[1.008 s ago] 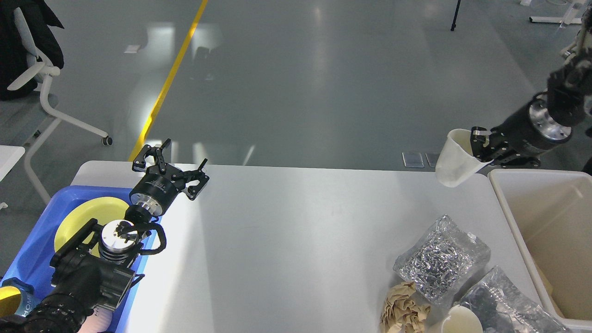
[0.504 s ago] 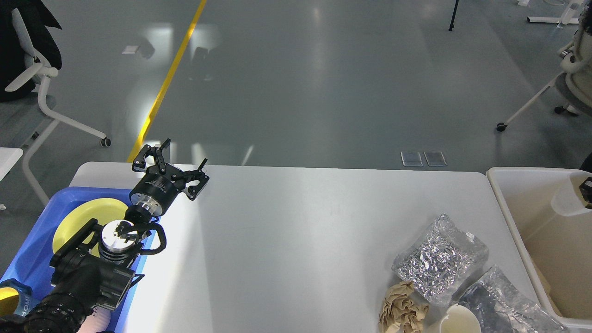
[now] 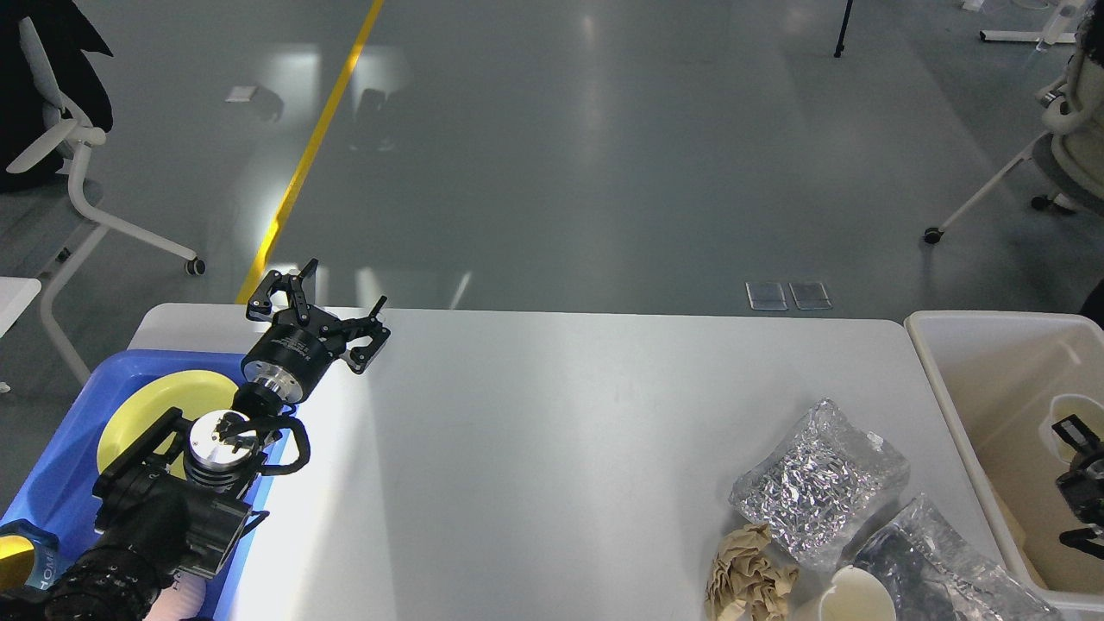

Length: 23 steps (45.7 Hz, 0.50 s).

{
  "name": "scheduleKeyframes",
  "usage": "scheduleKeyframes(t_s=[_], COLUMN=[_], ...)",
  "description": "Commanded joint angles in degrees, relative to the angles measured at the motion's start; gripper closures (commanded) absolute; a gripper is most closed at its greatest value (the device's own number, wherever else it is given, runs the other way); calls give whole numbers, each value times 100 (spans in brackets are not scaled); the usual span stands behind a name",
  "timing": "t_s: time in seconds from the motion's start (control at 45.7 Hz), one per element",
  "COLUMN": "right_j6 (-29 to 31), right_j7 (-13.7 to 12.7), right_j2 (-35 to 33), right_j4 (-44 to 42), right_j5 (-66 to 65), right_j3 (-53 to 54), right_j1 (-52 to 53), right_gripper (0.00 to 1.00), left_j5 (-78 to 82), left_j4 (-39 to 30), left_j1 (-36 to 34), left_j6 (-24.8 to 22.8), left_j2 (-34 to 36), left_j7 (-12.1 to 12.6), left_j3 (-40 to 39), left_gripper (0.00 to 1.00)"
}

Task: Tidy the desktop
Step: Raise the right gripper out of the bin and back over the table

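The desktop (image 3: 552, 448) is a glossy white-grey table top. At its near right lie a silver foil bag (image 3: 819, 485), a dark see-through bag (image 3: 940, 573), a crumpled brown paper (image 3: 749, 580) and a white cup (image 3: 849, 599). My left gripper (image 3: 321, 312) is open and empty, raised over the table's far left beside the blue tray. My right gripper (image 3: 1078, 444) is low inside the cream bin at the right edge. It has let go of a white paper cup (image 3: 1063, 407); much of the gripper is cut off by the frame.
A blue tray (image 3: 65, 448) at the left holds a yellow plate (image 3: 147, 405); a blue and yellow cup (image 3: 19, 561) sits at its near end. The cream-white bin (image 3: 949, 379) stands against the table's right side. Office chairs stand on the floor beyond.
My right arm carried the white paper cup from above the table's far right corner over and down into the bin. The left arm has not moved.
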Motion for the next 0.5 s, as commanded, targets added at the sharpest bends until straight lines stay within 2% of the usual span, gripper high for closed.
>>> scheduleKeyframes(t_s=[0.0, 0.022, 0.044, 0.066, 0.35, 0.482], right_j6=[76, 84, 85, 85, 111, 347], right_j7=[-8, -26, -8, -8, -17, -17], right_j2=[46, 38, 29, 29, 11, 2], right_j4=[-41, -32, -41, -41, -32, -41], right_j5=[41, 50, 59, 59, 94, 173], right_j3=[-8, -8, -8, -8, 132, 176], right_j1=[-35, -35, -35, -35, 71, 211], right_gripper=[20, 0, 4, 0, 0, 0], left_j5=[-1, -1, -1, -1, 7, -1], left_j4=[-7, 2, -7, -7, -7, 2], left_j1=[-2, -2, -2, -2, -2, -2], left_j6=[0, 0, 0, 0, 0, 0], left_j2=[0, 0, 0, 0, 0, 0], left_j7=[0, 0, 0, 0, 0, 0], left_j3=[-2, -2, -2, -2, 7, -1], left_gripper=[3, 3, 3, 3, 3, 3])
